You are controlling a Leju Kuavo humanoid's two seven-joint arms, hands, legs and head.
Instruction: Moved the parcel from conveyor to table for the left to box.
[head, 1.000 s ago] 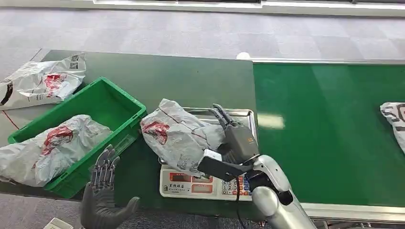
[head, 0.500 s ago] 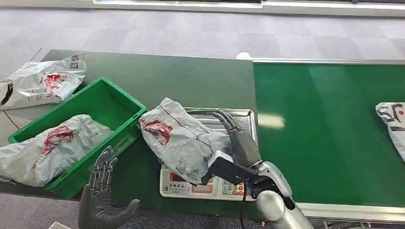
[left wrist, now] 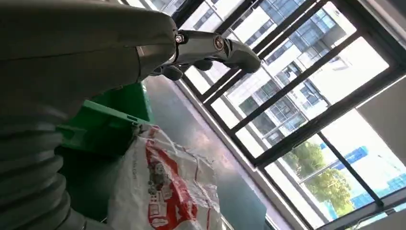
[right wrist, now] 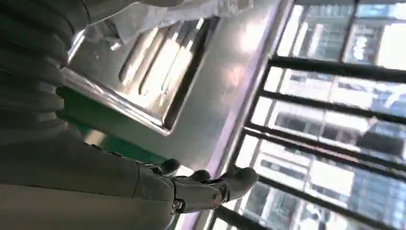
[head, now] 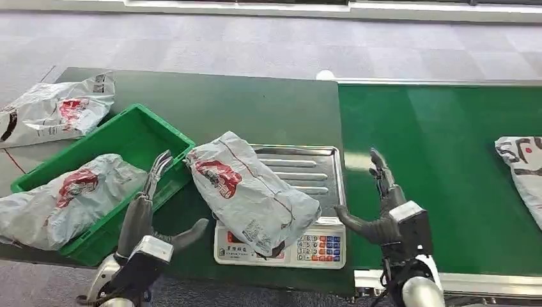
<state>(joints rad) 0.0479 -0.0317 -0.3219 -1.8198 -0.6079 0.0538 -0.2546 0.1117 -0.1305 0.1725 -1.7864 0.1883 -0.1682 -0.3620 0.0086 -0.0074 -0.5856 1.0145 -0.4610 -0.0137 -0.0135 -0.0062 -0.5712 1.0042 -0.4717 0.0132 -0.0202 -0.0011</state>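
The parcel covers the scale's left half; its right tray half is bare. The green bin flanks the left hand.

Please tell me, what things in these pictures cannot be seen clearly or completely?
- Scale display, head view: hidden under the parcel lying on it.
- Parcel on the conveyor, head view: cut off by the right edge.
- Printing on the parcel in the green bin: too small to read.
- Left hand, left wrist view: cut off by the left edge.
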